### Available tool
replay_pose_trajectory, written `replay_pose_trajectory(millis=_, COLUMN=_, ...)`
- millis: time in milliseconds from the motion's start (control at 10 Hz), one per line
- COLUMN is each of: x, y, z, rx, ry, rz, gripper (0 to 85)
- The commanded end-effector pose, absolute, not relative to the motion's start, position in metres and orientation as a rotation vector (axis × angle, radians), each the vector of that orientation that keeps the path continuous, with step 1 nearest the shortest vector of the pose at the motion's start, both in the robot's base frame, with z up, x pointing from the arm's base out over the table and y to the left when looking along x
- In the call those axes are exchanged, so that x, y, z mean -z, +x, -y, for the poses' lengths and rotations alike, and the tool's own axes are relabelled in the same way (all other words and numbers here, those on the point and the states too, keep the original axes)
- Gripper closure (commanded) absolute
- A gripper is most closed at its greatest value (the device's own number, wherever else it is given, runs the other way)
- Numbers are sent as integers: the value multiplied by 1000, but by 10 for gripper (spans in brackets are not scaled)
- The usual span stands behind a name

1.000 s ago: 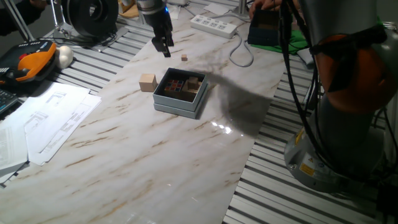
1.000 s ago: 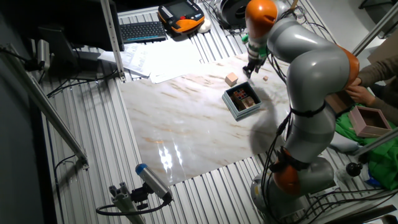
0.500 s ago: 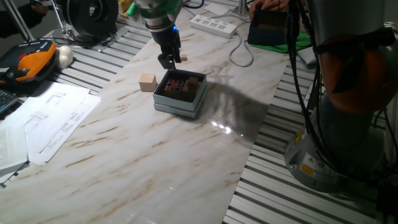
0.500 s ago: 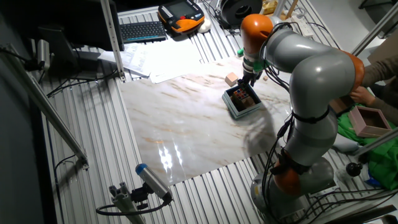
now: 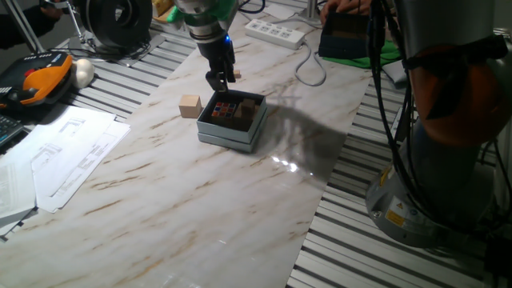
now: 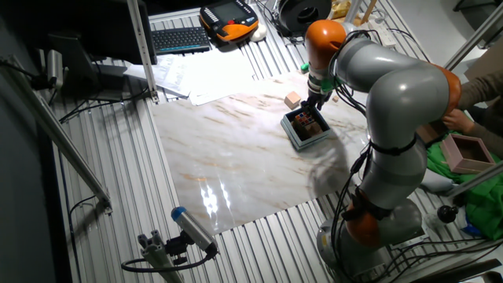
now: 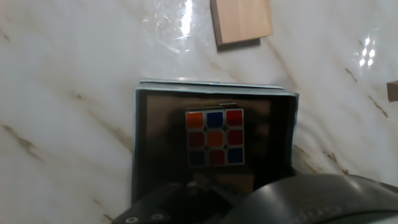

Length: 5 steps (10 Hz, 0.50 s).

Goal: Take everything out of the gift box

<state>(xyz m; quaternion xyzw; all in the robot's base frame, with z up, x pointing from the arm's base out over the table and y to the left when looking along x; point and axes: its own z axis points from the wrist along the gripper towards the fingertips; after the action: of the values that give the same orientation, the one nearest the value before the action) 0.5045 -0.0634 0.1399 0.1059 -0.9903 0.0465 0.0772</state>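
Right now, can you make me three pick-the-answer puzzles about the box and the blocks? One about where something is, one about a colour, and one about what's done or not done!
1. Where is the puzzle cube?
A. inside the gift box
B. on the papers
C. in the end effector

2. What colour is the block lying on the table beside the box?
A. green
B. light tan
C. black

3. Is the box emptied yet?
A. yes, nothing inside
B. no, things remain inside
C. it is closed

Answers: 1 A, the hand view shows it on the box's dark floor. 2 B, plain pale wood. 3 B, the cube and a tan block sit inside, with the end effector above the box.
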Motion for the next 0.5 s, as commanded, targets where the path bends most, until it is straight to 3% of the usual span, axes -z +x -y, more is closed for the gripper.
replay_pose_trajectory(millis=0, x=-140, y=505, z=62, rx=-133, ry=319, rz=2974, gripper=340)
replay_pose_trajectory(millis=100, x=-140, y=505, z=62, rx=-130, ry=324, rz=2994, gripper=170)
replay_pose_trajectory(millis=400, x=-140, y=505, z=62, rx=-103, ry=296, rz=3028, gripper=170)
